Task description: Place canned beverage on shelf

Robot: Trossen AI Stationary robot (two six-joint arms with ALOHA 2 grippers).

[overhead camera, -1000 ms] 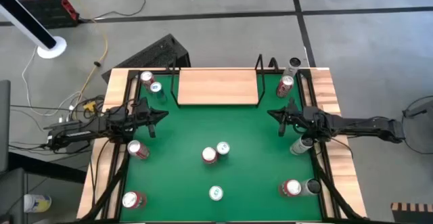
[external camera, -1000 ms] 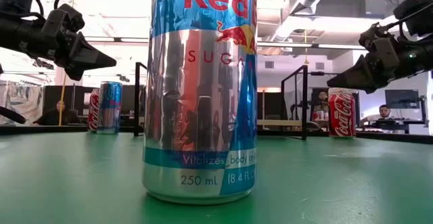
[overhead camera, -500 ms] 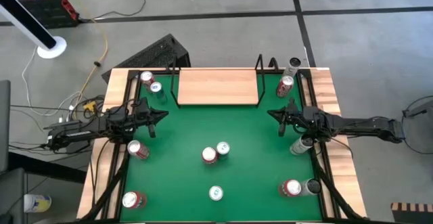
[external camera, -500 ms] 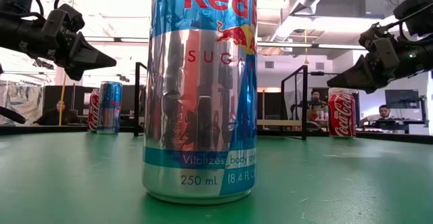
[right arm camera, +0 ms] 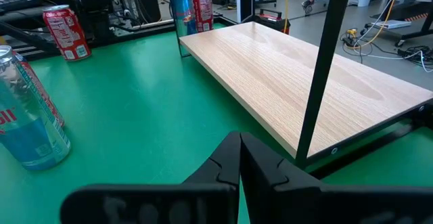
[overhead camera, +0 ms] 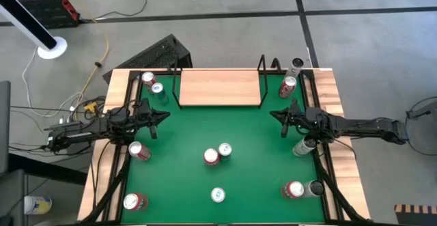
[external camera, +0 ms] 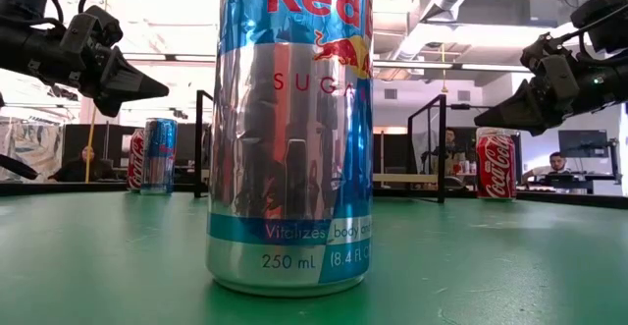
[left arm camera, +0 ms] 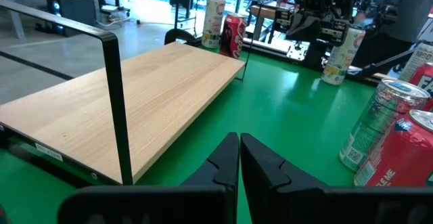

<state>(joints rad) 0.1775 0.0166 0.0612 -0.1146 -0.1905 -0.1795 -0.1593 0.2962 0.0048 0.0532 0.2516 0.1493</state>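
The green desk (overhead camera: 191, 134) is the biggest thing here. At its far end lies the shelf (overhead camera: 220, 87), a flat board of pale wood with thin black wire at both ends. Nothing is on it. It sits just ahead of both hands, between them.

The left hand (overhead camera: 166, 115) is shut tight and holds nothing. The right hand (overhead camera: 274, 115) is shut too, with nothing in it. Both hang above the desk, well apart.

Right at the low camera stands a tall blue and silver can (external camera: 290, 129). It says "Red", "SUGA", "Vitalizes body" and "250 mL". A red Coca-Cola can (external camera: 496, 164) stands far back, below the right hand. Two more cans (external camera: 151, 155), one red and one blue, stand together below the left hand.

From above I count twelve cans: two stand together in the middle (overhead camera: 217, 153), and the others stand around the sides.
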